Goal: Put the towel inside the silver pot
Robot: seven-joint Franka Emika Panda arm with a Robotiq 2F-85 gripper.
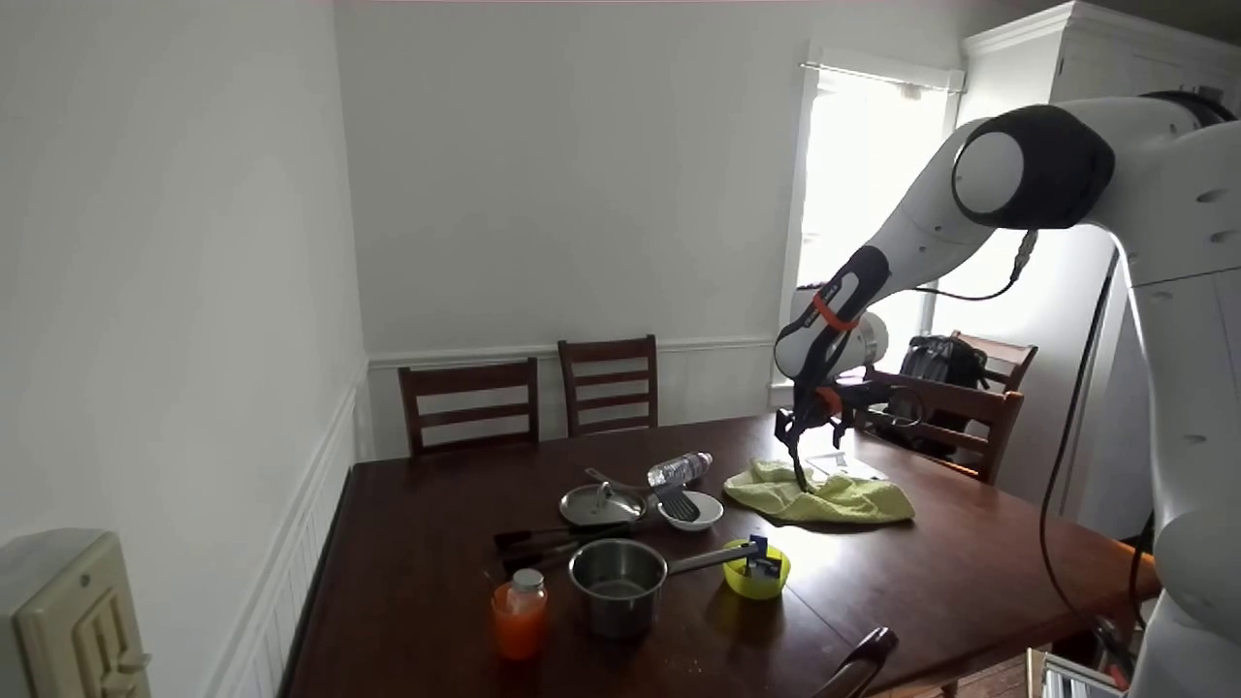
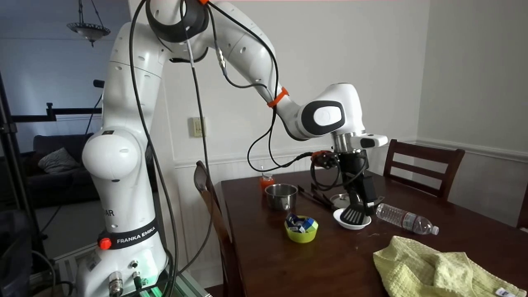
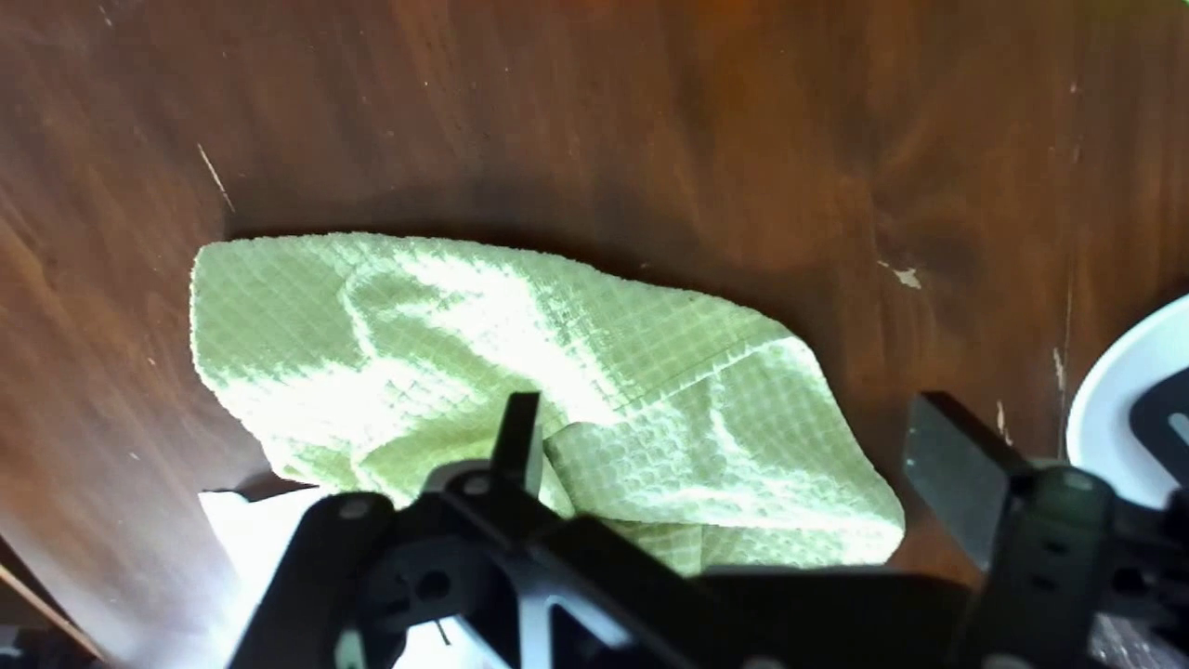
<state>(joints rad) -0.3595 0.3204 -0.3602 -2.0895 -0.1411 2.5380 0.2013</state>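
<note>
Our hand [image 3: 729,444] is released, its fingers [image 3: 961,478] spread wide and gripping nothing, above the towel [image 3: 520,344]. The towel lies rumpled on the surface [image 3: 557,121], and we take picking it up to be the step in hand. In the wrist view one finger shows against the cloth near its middle fold, while its partner shows past the edge, towards the white bowl [image 3: 1101,409]. We cannot tell exactly how high the hand hangs.

To grasp well, we should bring the raised fold midway between the fingers, lower until the tips just meet the surface, and pinch a thick bunch rather than a thin edge. The white sheet [image 3: 265,534] just beside the cloth could get caught too, so we should steer away from it.

The silver pot [image 1: 619,611] stands upright in an exterior view, between the orange container [image 1: 521,620] and the yellow bowl [image 1: 751,586], well apart from the towel. The towel looks wider than the pot, so a central grip should let the corners droop into a narrower bundle. We should lift high enough to clear the pot's rim. Its handle [image 1: 713,557] reaches to the yellow bowl, so dragging cloth might disturb both.
</note>
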